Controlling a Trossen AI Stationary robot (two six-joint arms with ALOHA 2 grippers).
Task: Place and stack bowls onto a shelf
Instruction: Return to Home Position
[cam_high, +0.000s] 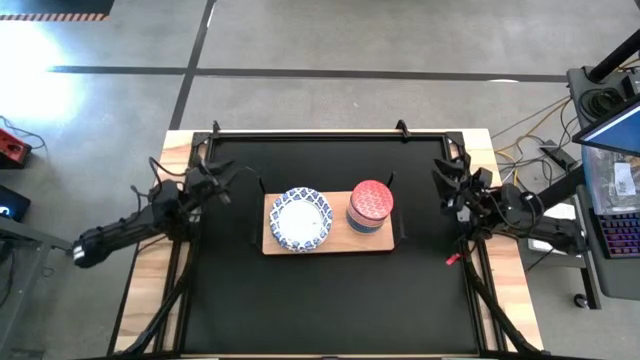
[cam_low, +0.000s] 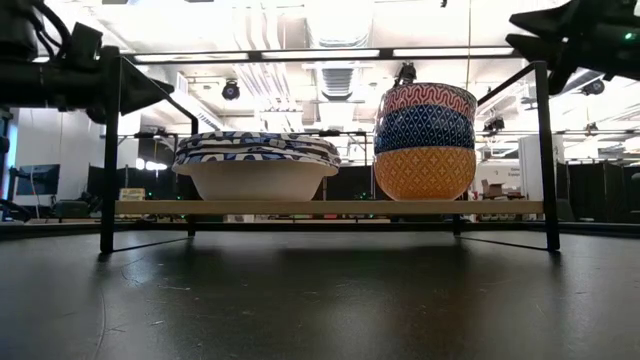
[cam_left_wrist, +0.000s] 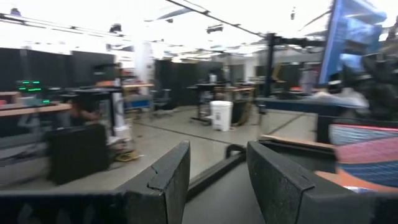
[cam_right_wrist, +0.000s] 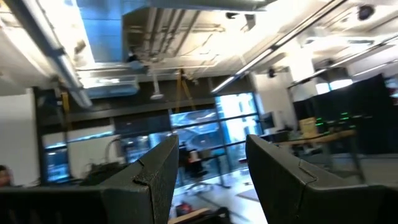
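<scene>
Black tabletop (cam_high: 330, 300) carries wooden shelf (cam_high: 340, 241); on shelf: wide-bowl stack (cam_high: 301, 219), small-bowl stack (cam_high: 370, 205).

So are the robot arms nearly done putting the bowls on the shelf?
Looks nearly finished. Done: the wide bowls sit stacked on the shelf, and the small bowls make a tower beside them. In hand: nothing; the left gripper and right gripper are open and empty, out at the sides of the table. Left: every bowl I can see is shelved, so probably only parking remains.
</scene>
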